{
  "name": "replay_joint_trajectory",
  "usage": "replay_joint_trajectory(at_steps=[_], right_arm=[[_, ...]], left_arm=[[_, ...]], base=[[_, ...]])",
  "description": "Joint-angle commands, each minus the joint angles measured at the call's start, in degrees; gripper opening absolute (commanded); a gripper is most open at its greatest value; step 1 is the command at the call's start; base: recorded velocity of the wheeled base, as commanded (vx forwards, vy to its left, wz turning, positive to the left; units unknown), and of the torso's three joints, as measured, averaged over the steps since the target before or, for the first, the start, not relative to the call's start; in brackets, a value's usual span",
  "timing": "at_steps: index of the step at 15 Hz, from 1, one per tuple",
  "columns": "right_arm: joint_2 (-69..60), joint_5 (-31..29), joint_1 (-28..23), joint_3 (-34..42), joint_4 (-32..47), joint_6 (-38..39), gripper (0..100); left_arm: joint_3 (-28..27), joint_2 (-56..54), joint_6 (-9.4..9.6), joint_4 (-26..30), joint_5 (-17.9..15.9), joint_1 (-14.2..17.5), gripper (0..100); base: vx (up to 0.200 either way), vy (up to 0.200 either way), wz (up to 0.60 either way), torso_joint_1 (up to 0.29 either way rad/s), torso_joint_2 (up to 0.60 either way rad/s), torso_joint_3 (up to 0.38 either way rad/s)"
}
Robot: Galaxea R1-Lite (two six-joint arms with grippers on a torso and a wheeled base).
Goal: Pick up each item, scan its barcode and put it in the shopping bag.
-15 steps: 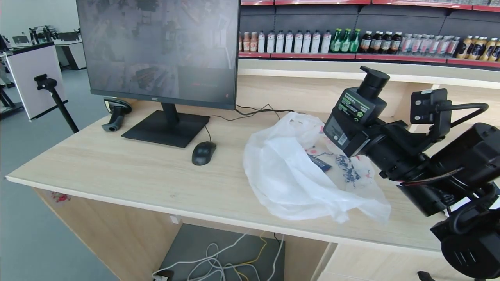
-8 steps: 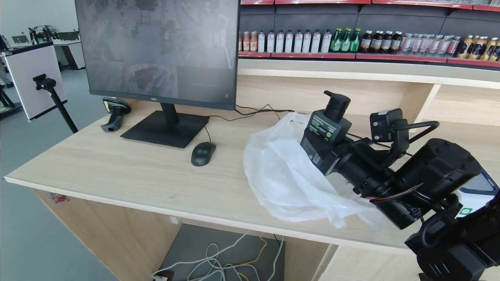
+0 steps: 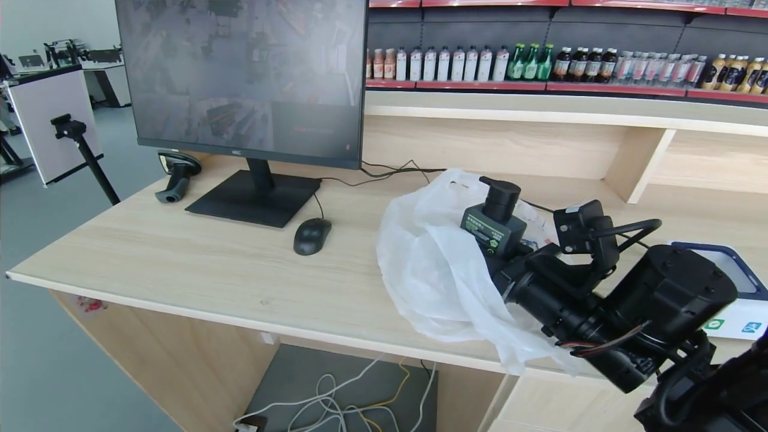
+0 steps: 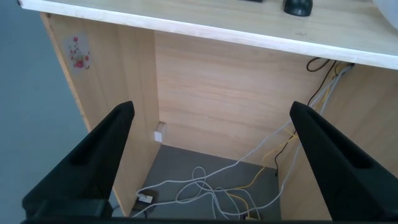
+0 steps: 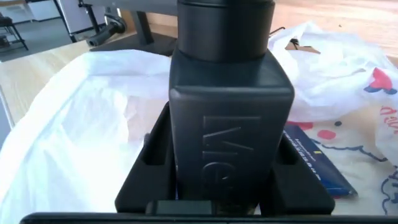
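Right wrist view: the right gripper (image 5: pixel 224 186) hugs a dark bottle (image 5: pixel 230 118) from both sides, near its bottom, and the bottle stands up out of the jaws. Just under and around it lies the white bag (image 5: pixel 81 124), open, with a blue pack (image 5: pixel 318 167) already inside. So I think one item is done and this bottle is on its last step. It hangs low at the mouth of the bag, but the gripper has not let go. It needs to go down a bit and be dropped. I cannot tell if it was scanned, or if more items wait. The left gripper (image 4: pixel 211 162) hangs in front of the table (image 4: pixel 249 31), its fingers spread wide with nothing in them. In the head view, the bag sits to the right of a mouse (image 3: pixel 312 235) and a monitor (image 3: pixel 246 78), with a hand scanner (image 3: pixel 174 177) to the left of the monitor. Far back is a shelf (image 3: pixel 540 87) of drinks.
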Motion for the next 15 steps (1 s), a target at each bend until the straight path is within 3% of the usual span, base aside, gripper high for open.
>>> replay_joint_trajectory(at_steps=[1,5,8,10,15], right_arm=[[-1.66,-0.43,1.56,-0.29,-0.06,0.96,0],[-2.36,-2.54,2.0,-2.31,-0.06,10.98,0],[-1.75,-2.46,2.09,-2.58,-0.06,26.28,0],[-1.04,-2.54,2.09,-2.58,-0.06,32.25,0],[3.79,-3.16,0.07,-1.96,-0.06,34.89,0]], left_arm=[[0.0,-0.02,0.07,-0.02,0.01,0.02,100],[0.0,-0.02,0.07,-0.02,0.01,0.02,100],[0.0,-0.02,0.07,-0.02,0.01,0.02,100],[0.0,-0.02,-0.02,-0.02,0.01,0.02,100],[0.0,-0.02,-0.02,-0.02,0.01,0.02,100]], base=[[0.0,0.0,0.0,0.0,0.0,0.0],[0.0,0.0,0.0,0.0,0.0,0.0],[0.0,0.0,0.0,0.0,0.0,0.0],[0.0,0.0,0.0,0.0,0.0,0.0],[0.0,0.0,0.0,0.0,0.0,0.0]])
